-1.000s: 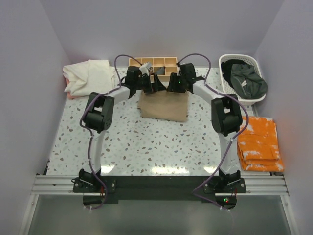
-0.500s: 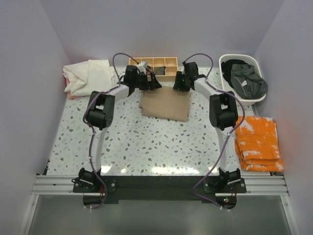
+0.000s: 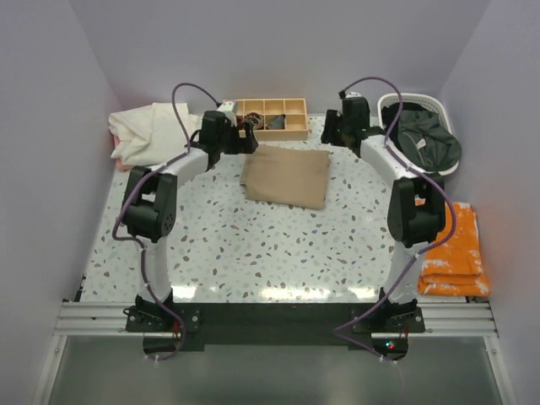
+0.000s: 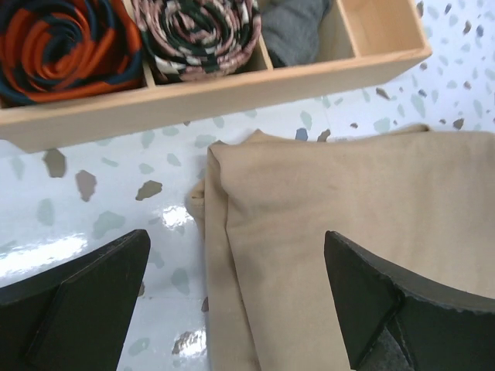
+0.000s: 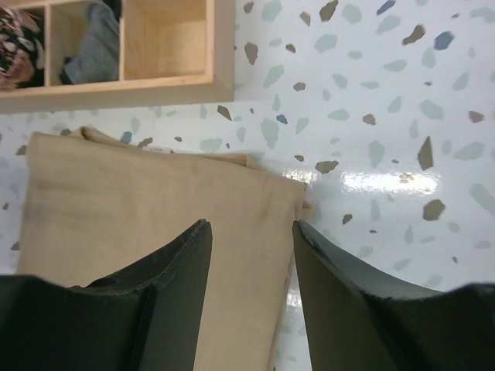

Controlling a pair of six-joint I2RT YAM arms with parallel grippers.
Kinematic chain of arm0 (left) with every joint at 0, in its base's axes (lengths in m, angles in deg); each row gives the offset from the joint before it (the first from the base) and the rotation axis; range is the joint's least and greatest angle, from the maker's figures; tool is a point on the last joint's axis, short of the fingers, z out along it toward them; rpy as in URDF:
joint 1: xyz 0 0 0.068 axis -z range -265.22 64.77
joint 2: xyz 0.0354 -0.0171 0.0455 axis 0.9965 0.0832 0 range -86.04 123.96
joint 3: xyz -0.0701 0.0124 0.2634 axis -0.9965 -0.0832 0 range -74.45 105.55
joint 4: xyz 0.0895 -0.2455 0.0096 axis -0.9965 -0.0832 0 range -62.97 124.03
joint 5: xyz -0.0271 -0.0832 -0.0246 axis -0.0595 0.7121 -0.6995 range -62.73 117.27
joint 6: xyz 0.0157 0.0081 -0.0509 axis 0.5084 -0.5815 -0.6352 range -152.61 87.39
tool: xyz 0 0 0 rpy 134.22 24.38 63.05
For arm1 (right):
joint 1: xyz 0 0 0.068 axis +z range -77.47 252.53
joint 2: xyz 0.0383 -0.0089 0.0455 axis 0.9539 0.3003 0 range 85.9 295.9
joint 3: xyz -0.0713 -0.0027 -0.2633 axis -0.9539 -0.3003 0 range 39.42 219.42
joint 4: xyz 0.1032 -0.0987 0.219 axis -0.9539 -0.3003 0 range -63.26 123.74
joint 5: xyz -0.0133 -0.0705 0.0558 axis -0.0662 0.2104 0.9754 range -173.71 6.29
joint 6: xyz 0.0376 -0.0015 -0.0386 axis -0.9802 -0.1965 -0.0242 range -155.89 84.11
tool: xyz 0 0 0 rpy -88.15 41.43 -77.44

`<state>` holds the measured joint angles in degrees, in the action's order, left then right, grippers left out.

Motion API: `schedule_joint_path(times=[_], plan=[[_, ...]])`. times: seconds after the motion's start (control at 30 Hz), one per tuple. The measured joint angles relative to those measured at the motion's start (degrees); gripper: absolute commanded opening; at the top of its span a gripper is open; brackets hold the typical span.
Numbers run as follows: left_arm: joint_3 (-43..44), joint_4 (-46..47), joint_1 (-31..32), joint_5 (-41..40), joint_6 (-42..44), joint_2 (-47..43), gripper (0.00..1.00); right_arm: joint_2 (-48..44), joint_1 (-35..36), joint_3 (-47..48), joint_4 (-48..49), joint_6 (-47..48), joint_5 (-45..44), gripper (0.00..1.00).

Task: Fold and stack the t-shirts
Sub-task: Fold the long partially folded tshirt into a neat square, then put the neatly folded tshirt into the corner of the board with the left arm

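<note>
We see a wooden tray (image 3: 272, 134) at the top middle of the overhead view. In the left wrist view one box of it holds an orange and dark blue striped roll (image 4: 62, 39). The next box holds a pink and dark patterned roll (image 4: 197, 31). After that comes a grey thing (image 4: 298, 27), maybe cloth, but it is hard to tell. The box at the upper right has only bare wood.

A white basket (image 3: 393, 100) at the upper right holds dark t-shirts (image 3: 426, 139).

The tan t-shirt (image 3: 287, 175) lies folded flat in the middle of the tabletop (image 3: 253, 245), just below the tray. Cream t-shirts (image 3: 156, 131) sit in a heap at the upper left. Orange cloth (image 3: 451, 245) is stacked at the right.

The left end effector (image 4: 236, 247) is above the tan shirt's upper left corner, fingers wide apart and holding nothing. The right end effector (image 5: 251, 228) is above the upper right corner, fingers partly apart and holding nothing.
</note>
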<state>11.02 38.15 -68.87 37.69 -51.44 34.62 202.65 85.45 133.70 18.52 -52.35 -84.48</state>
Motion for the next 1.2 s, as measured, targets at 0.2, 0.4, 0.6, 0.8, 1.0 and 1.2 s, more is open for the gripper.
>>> schedule_joint_path(times=[0.2, 0.4, 0.6, 0.8, 1.0, 1.2], plan=[[-3.63, -1.38, -0.13, -3.19, -0.04, -8.26, 1.00, -13.40, -0.20, -6.93, 0.87, -1.18, -0.81, 0.51], [-12.39, -1.62, -0.13, -1.20, 0.00, -8.02, 0.96, -20.92, -0.20, -16.09, 0.61, -3.50, 1.11, 0.51], [-16.61, -1.11, -0.13, 0.35, 0.59, -7.10, 0.97, -25.49, -0.20, -24.72, -0.63, -4.31, 2.25, 0.51], [-17.25, 2.01, -0.17, 5.46, 0.90, -6.97, 0.94, -27.26, -0.20, -29.44, -0.02, -4.37, 3.08, 0.51], [-17.14, 8.87, -0.17, 19.19, 0.59, -3.30, 0.89, -25.00, -0.20, -31.65, -0.63, -4.66, 3.02, 0.51], [-15.34, 13.51, -0.24, 28.87, -0.07, 0.50, 0.89, -17.70, -0.20, -31.23, -0.72, -5.40, 2.91, 0.51]])
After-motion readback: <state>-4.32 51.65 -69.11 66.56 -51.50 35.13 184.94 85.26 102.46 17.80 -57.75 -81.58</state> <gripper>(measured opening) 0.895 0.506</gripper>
